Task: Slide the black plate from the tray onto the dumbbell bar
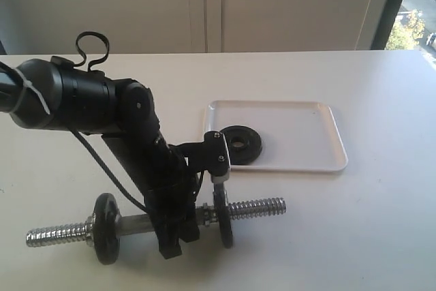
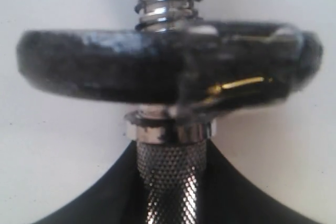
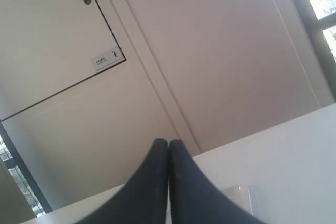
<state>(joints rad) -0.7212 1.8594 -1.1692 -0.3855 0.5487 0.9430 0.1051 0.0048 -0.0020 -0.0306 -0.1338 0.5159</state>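
Note:
The dumbbell bar (image 1: 255,207) lies along the table's front, with one black disc (image 1: 105,228) on its left side and another (image 1: 225,217) on its right side. My left gripper (image 1: 178,226) is shut on the bar's middle. In the left wrist view the knurled bar (image 2: 170,177) runs between the black fingers (image 2: 105,203) up to a collar and the edge-on disc (image 2: 105,66). The black plate (image 1: 240,144) lies flat at the left end of the tray (image 1: 300,127). My right gripper (image 3: 168,145) is shut and empty, facing a wall; it is out of the exterior view.
The white table (image 1: 381,223) spreads to the right of the bar and tray. The left arm's black body (image 1: 82,93) and cable hang over the table's left half. A wall with cabinet doors (image 3: 220,51) stands behind the table.

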